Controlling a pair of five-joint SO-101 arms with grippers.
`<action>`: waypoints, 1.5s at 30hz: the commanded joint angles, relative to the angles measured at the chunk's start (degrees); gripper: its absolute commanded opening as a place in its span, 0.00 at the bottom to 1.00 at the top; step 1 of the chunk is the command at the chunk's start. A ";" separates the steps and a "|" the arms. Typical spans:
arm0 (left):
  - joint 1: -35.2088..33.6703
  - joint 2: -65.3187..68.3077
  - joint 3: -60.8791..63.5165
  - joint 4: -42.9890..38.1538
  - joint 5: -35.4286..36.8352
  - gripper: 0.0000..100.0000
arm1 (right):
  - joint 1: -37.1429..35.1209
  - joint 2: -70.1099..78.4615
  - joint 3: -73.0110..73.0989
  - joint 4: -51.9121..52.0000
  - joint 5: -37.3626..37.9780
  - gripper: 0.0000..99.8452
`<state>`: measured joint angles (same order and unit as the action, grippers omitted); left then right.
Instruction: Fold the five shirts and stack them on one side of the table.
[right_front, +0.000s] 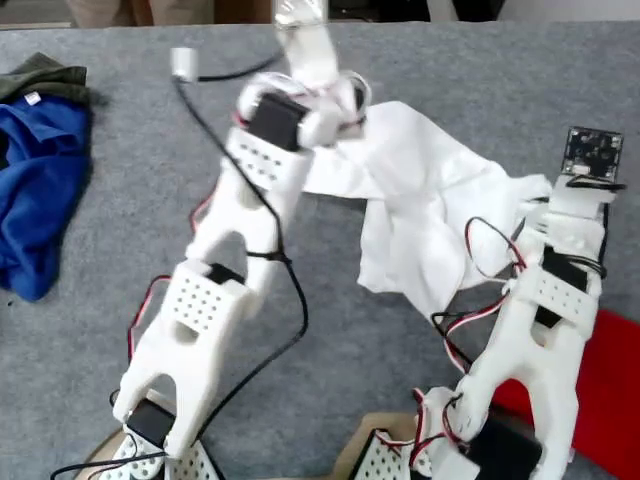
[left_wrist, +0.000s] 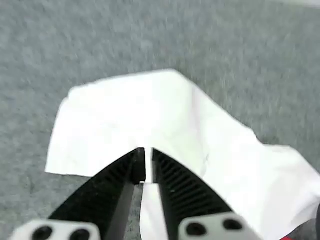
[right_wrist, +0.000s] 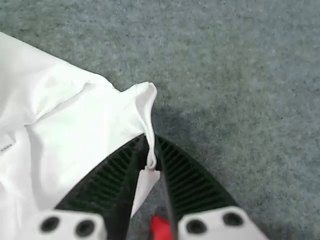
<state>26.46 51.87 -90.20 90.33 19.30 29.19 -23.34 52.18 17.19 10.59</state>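
Grey felt tabletop (right_front: 80, 350): crumpled white cloth shirt (right_front: 420, 190), creased, toward far edge. L gripper (left_wrist: 145, 167) is empty & R gripper (right_wrist: 151, 162) pinches its fabric.

Your high view looks steeply down over the table (right_front: 60, 380) from above its near edge. Both wrist cameras sit close above the white shirt (right_front: 420, 200), shared by all three.

Left arm (right_front: 240, 210) is stretched way out, right arm (right_front: 540, 320) sits closer in, left gripper (left_wrist: 148, 156) empty and right gripper (right_wrist: 151, 147) pinched tight on the shirt (right_front: 420, 190).
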 joint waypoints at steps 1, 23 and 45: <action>2.46 2.42 -0.44 -0.97 2.81 0.15 | 1.80 1.45 -0.13 -3.25 -0.79 0.01; 10.37 16.31 -0.44 -13.01 8.97 0.10 | 4.62 14.46 -5.76 -8.09 -1.05 0.01; 11.52 16.48 -0.44 -7.21 8.88 0.09 | 4.62 14.37 -5.49 -8.00 -1.05 0.01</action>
<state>37.27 69.45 -89.93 83.03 28.00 33.14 -8.75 49.54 10.07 9.89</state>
